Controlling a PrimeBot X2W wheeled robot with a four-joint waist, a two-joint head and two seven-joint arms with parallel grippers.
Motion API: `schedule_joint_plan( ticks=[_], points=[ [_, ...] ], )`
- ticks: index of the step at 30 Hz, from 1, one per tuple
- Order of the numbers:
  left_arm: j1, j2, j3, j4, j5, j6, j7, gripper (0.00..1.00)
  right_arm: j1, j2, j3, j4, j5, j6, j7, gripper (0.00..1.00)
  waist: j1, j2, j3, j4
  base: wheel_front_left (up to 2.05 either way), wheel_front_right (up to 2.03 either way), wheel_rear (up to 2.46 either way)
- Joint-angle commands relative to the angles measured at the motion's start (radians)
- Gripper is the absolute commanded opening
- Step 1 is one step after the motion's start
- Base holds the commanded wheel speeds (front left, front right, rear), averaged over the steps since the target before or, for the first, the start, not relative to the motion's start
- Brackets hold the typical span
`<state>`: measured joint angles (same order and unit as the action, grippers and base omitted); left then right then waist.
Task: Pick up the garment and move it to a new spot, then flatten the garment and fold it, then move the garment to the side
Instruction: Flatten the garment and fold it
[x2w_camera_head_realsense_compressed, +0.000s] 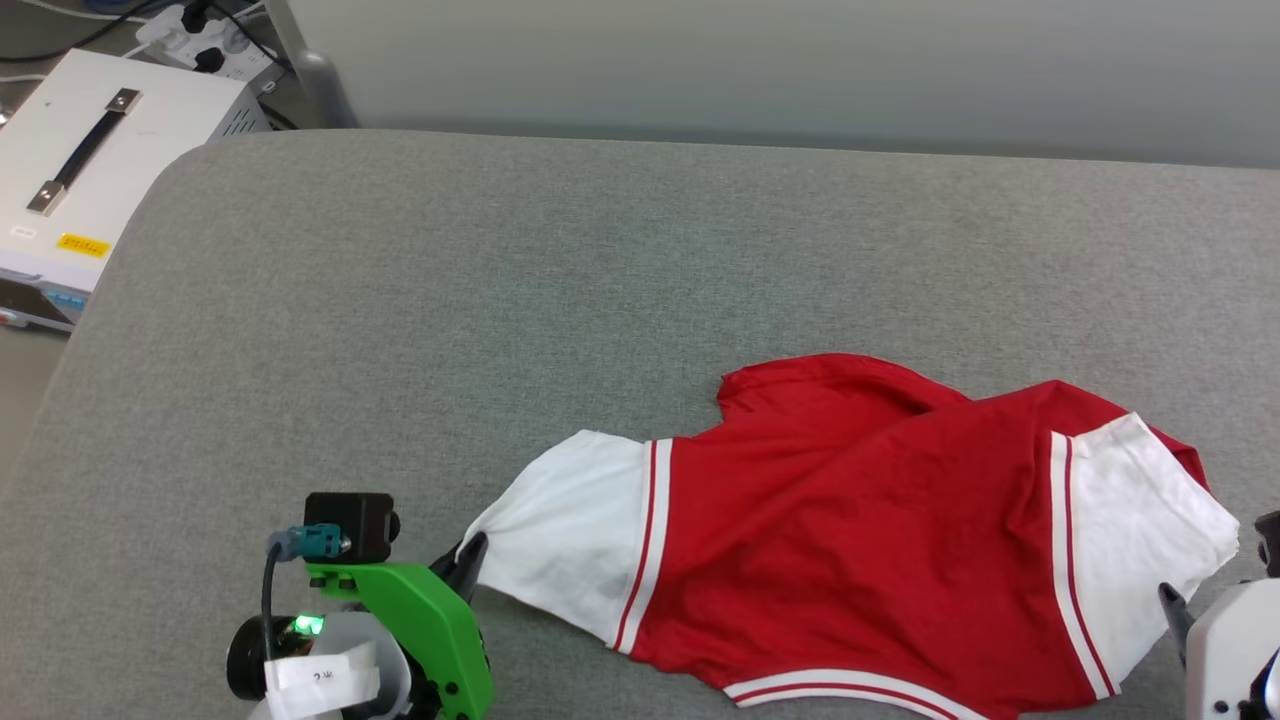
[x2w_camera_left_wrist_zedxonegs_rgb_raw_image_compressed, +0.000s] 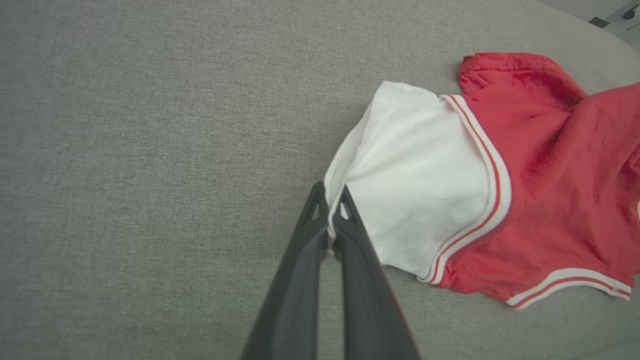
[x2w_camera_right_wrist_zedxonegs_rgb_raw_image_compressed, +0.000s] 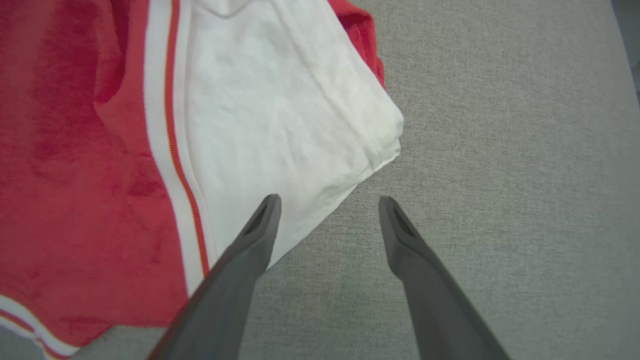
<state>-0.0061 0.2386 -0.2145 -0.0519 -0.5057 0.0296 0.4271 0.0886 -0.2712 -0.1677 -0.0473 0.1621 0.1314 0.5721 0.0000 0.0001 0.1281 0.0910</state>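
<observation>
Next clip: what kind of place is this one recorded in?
Probably a lab or test room, not a home: the jersey lies on a grey padded bench, with a white instrument box and a loaded power strip beside it.

Garment (x2w_camera_head_realsense_compressed: 850, 540) lies on table (x2w_camera_head_realsense_compressed: 500, 300), near edge, right of centre, one sleeve out to each side. Left gripper (x2w_camera_left_wrist_zedxonegs_rgb_raw_image_compressed: 330, 200) sits at left sleeve (x2w_camera_head_realsense_compressed: 565, 530), clamped on its outer hem. Right gripper (x2w_camera_right_wrist_zedxonegs_rgb_raw_image_compressed: 330, 210) is at right sleeve (x2w_camera_head_realsense_compressed: 1140, 520) corner: one finger (x2w_camera_right_wrist_zedxonegs_rgb_raw_image_compressed: 252, 240) over sleeve, the other over bare table. Box (x2w_camera_head_realsense_compressed: 90, 170) stands off far-left corner, power strip (x2w_camera_head_realsense_compressed: 200, 40) behind it.
</observation>
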Motion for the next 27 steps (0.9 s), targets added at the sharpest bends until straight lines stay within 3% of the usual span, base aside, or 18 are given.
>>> schedule_joint_plan(
  ticks=[1,8,14,24,25,26,27],
  points=[
    [0.012,0.006,-0.008,-0.021,-0.010,-0.001,0.014,0.00,-0.024,-0.007,-0.011,-0.009,-0.002,-0.001,0.025,1.00,0.0000,-0.0001,0.014,0.023,0.00,0.00,0.00],
    [0.002,0.000,-0.054,-0.110,-0.004,0.001,0.071,0.00,-0.099,-0.059,-0.023,0.023,-0.024,-0.001,0.180,1.00,0.0000,-0.0001,0.055,0.059,0.00,0.00,0.00],
    [-0.021,-0.005,-0.069,-0.121,-0.005,-0.006,0.074,0.00,-0.140,-0.091,-0.017,0.097,-0.050,-0.001,0.196,1.00,0.0000,-0.0001,0.090,0.082,0.00,0.00,0.00],
    [-0.041,0.000,-0.065,-0.106,-0.013,-0.011,0.062,0.00,-0.146,-0.075,0.013,0.202,-0.030,-0.001,0.217,1.00,0.0000,-0.0001,0.115,0.097,0.00,0.00,0.00],
    [-0.042,0.001,-0.065,-0.102,-0.013,-0.011,0.061,0.00,-0.142,-0.076,0.019,0.211,-0.026,-0.001,0.221,0.48,0.0000,-0.0001,0.113,0.097,0.00,0.00,0.00],
    [-0.043,0.002,-0.065,-0.099,-0.013,-0.011,0.061,0.00,-0.139,-0.077,0.023,0.216,-0.022,-0.001,0.222,0.37,0.0000,-0.0001,0.111,0.096,0.00,0.00,0.00],
    [-0.043,0.002,-0.065,-0.095,-0.013,-0.011,0.059,0.00,-0.138,-0.076,0.025,0.220,-0.016,-0.001,0.218,0.00,0.0000,-0.0001,0.107,0.095,0.00,0.00,0.00]
  ],
)
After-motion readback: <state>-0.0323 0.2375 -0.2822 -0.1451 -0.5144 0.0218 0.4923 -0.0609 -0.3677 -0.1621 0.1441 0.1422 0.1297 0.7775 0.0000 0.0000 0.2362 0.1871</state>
